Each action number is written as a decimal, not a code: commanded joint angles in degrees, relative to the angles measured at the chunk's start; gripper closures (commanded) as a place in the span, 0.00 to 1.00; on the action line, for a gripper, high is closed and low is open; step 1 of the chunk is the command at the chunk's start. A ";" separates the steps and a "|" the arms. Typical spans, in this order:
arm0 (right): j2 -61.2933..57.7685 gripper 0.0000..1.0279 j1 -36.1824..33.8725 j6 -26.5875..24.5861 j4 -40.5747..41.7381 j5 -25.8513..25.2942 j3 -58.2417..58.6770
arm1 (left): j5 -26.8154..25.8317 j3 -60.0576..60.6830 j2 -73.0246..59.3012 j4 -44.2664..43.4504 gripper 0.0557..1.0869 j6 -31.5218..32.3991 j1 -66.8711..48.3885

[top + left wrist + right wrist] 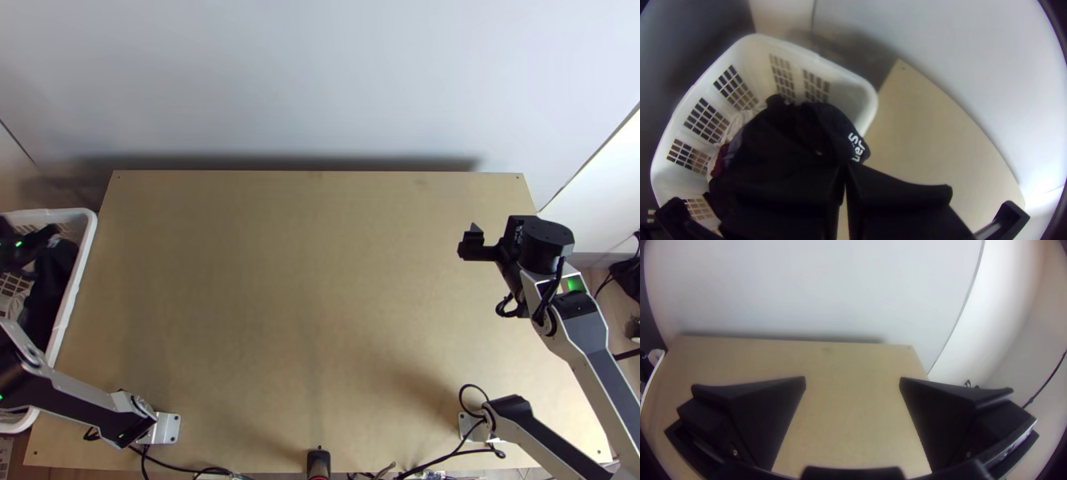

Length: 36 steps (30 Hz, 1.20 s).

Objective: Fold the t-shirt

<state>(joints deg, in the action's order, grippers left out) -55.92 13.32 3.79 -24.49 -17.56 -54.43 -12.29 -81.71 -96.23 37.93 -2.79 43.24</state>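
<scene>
At the left edge of the top view my left gripper (32, 240) is over the laundry basket, beside a bunched black cloth (58, 268). In the left wrist view the left gripper (844, 168) is shut on the black cloth (791, 138), its two fingers nearly together. The cloth hangs in loose folds, and a part with white print lies across the view of the basket's rim. My right gripper (470, 242) is above the right side of the table; in the right wrist view the right gripper (852, 383) stands open, nothing between its fingers.
The white basket (80, 256) stands against the table's left side, with pale and dark red cloth (720, 161) inside. Bare wooden table (304, 280) stretches between the arms, a wall behind it. Cables (424, 462) and a small black device (318, 462) lie at the near edge.
</scene>
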 commanded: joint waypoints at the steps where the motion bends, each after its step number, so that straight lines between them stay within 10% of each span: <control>1: 1.43 0.05 -0.58 0.08 1.90 0.07 2.32 | 0.69 1.12 11.23 6.19 0.90 0.33 -15.38; 15: 10.22 0.05 -5.06 0.16 6.65 0.07 15.94 | 19.33 -3.63 0.86 5.05 0.90 13.25 -56.52; 36: 17.51 0.05 -11.48 2.27 7.62 0.51 27.10 | 23.90 -49.16 -35.61 7.42 0.90 21.16 -92.02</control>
<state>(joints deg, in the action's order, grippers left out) -39.66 3.25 4.56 -17.06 -17.17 -28.91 10.37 -116.71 -122.87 45.69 17.56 -38.41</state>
